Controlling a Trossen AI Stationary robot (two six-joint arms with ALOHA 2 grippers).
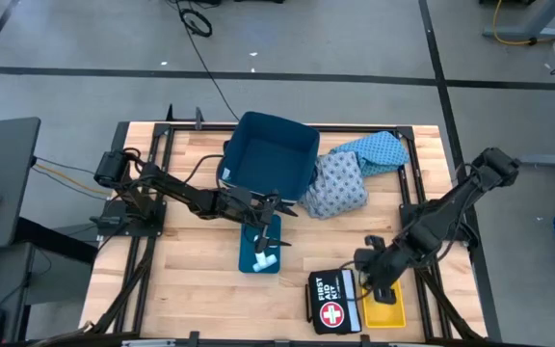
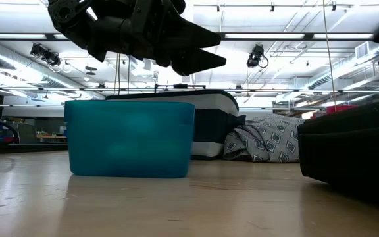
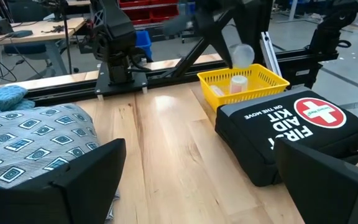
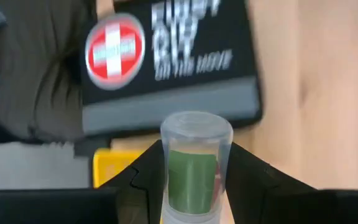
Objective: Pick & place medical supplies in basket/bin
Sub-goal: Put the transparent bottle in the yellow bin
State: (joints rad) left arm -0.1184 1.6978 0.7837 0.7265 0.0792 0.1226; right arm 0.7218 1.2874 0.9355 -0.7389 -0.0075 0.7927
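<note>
- One clear vial (image 4: 195,165) with a green filling sits clamped between the fingers of the right gripper (image 4: 194,186), cap end pointing forward, as the right wrist view shows.
- From above, the right gripper (image 1: 378,273) hangs just over the yellow basket (image 1: 386,310), which lies flush beside the black first aid kit (image 1: 332,301) near the table's front edge. The left wrist view shows a few pale items already resting in the yellow basket (image 3: 261,83).
- Two small white rolls (image 1: 264,250) lie in a shallow teal tray (image 1: 259,258) at mid-table. The left gripper (image 1: 270,214) hovers over that tray with its fingers spread and nothing between them.
- Behind the tray stands the deep blue bin (image 1: 268,154); it looks empty from above. Two patterned cloth garments, one grey-blue (image 1: 338,186) and one light blue (image 1: 379,152), lie heaped against its right side, outside it.
- Judged from this: the vial is about to be dropped into the basket, and the rolls and garments are not yet sorted.
- Risks:
  - The vial is smooth and round, so it could bounce or roll out of the low-walled basket if let go from too high.
  - An off-centre release near the kit could land it on the kit's soft lid instead.
  - The left gripper's descent could nudge the light tray and scatter the rolls.
</note>
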